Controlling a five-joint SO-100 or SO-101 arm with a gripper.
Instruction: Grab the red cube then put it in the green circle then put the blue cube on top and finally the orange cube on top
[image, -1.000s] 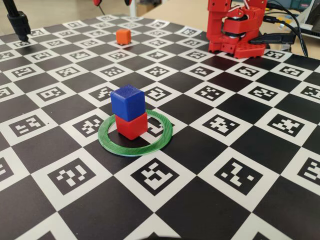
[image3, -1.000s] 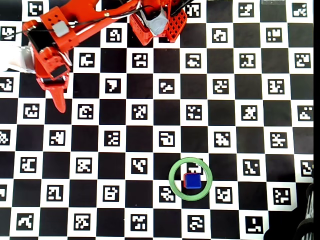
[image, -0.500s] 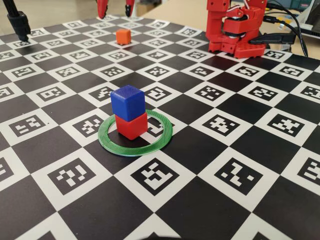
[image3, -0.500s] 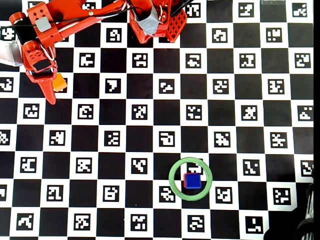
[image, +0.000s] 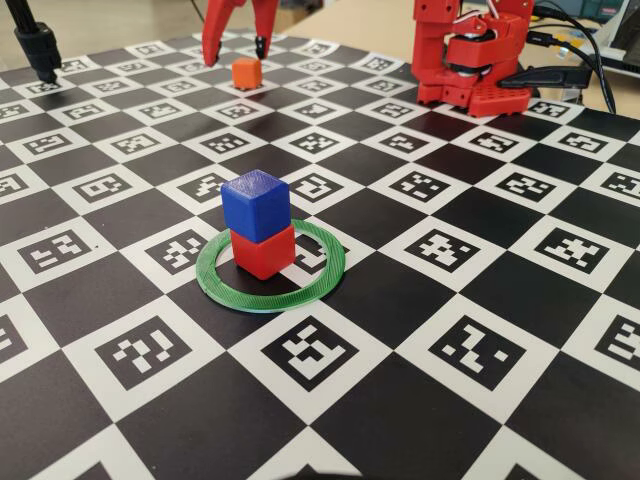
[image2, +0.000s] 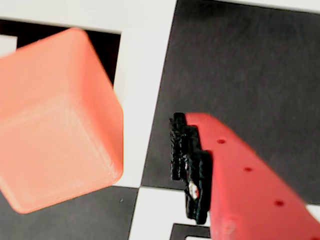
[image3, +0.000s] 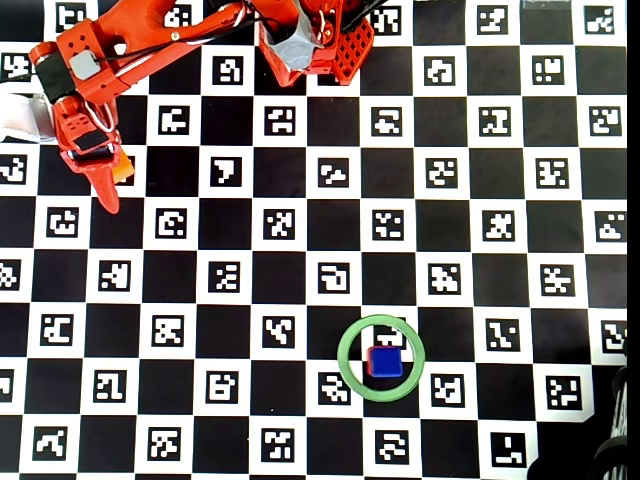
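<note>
The checkerboard mat (image: 480, 250) carries the green circle (image: 325, 275), which holds the red cube (image: 265, 252) with the blue cube (image: 256, 203) stacked on it. The gripper (image: 236, 52) stands spread wide, straddling the orange cube (image: 246, 72) at the far corner (nothing gripped). In the wrist view, the cube sits slightly skewed, beside one finger (image2: 240, 175); being cubic, it has no long axis.

We see matte plastic throughout: the orange cube (image2: 55, 120) shows fine printed layer lines on its faces and softly rounded edges, while the blue cube (image: 255, 204) and red cube (image: 264, 251) look equally dull and smooth. The green circle (image: 318, 283) carries a fine ridged texture. The board (image: 480, 250) has a flat, low-sheen printed surface. The gripper (image2: 200, 170) is red plastic with a rough black ridged pad.
</note>
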